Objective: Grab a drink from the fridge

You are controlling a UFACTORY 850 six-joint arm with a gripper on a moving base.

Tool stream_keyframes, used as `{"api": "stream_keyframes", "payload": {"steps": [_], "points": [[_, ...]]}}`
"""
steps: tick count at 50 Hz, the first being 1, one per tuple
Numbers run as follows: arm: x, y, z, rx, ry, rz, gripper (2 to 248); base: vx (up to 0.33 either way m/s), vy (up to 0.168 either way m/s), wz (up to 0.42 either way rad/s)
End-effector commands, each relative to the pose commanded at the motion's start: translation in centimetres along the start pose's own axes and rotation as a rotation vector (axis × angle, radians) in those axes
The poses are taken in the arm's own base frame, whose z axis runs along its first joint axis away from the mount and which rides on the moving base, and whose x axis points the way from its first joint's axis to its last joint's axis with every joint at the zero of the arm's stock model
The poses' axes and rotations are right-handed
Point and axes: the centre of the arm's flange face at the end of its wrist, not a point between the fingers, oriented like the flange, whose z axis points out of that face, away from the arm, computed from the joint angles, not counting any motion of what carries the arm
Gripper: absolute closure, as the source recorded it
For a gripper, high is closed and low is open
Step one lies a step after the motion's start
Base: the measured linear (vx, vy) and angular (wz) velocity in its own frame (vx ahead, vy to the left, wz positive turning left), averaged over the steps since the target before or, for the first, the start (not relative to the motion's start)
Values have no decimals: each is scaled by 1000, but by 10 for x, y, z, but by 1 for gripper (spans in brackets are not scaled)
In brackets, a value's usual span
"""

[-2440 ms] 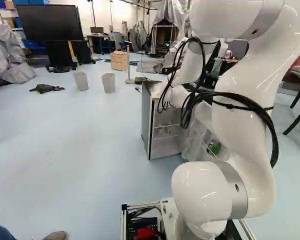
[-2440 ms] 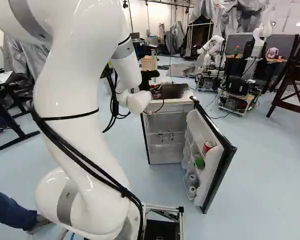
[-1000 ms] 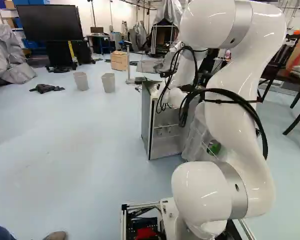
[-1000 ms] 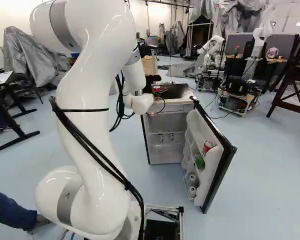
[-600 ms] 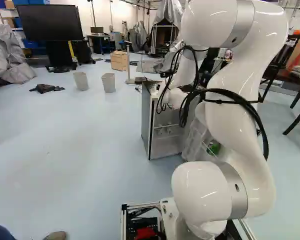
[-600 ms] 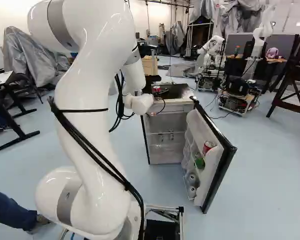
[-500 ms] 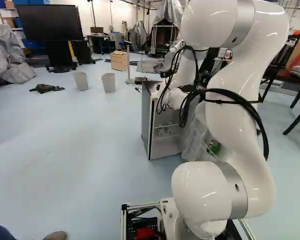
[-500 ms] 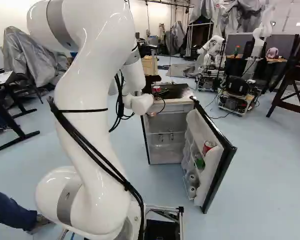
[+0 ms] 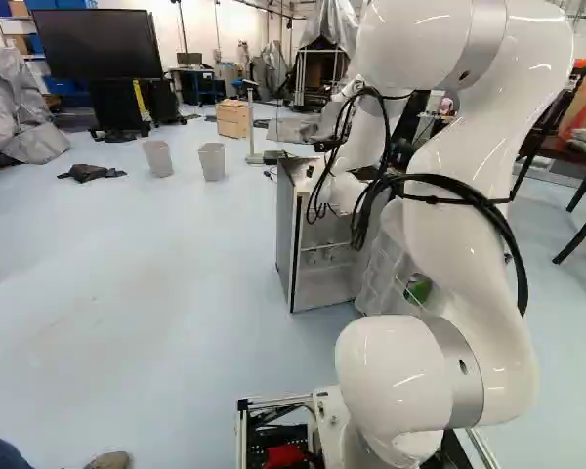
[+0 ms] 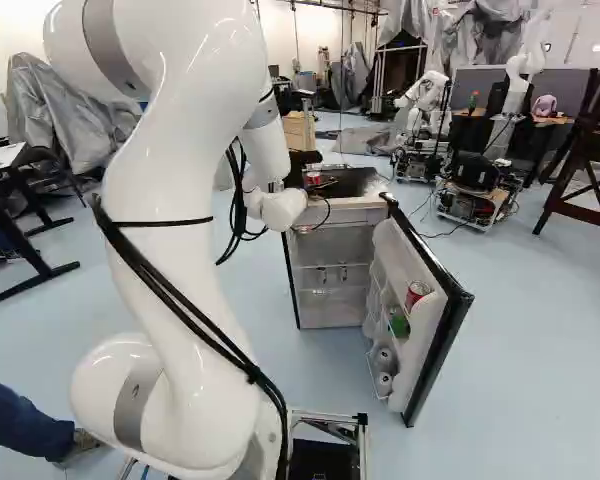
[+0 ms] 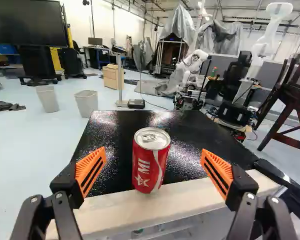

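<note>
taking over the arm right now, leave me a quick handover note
Gripper: open, holding nothing.
Drinks: a red can stands upright on the fridge top, near its front edge, between the fingers as the wrist view looks, touching neither. Another red can, a green item and two pale round items sit in the door racks.
Done: fridge door open.
Left: no drink gripped. If the can on top is the one wanted, probably center on it, close, then lift.
</note>
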Motion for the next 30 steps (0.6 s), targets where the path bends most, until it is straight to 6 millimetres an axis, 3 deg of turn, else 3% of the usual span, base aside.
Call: {"api": "stream_keyframes", "payload": {"steps": [30], "points": [[13, 11, -63, -16, -9, 3, 3, 0, 0, 0]]}}
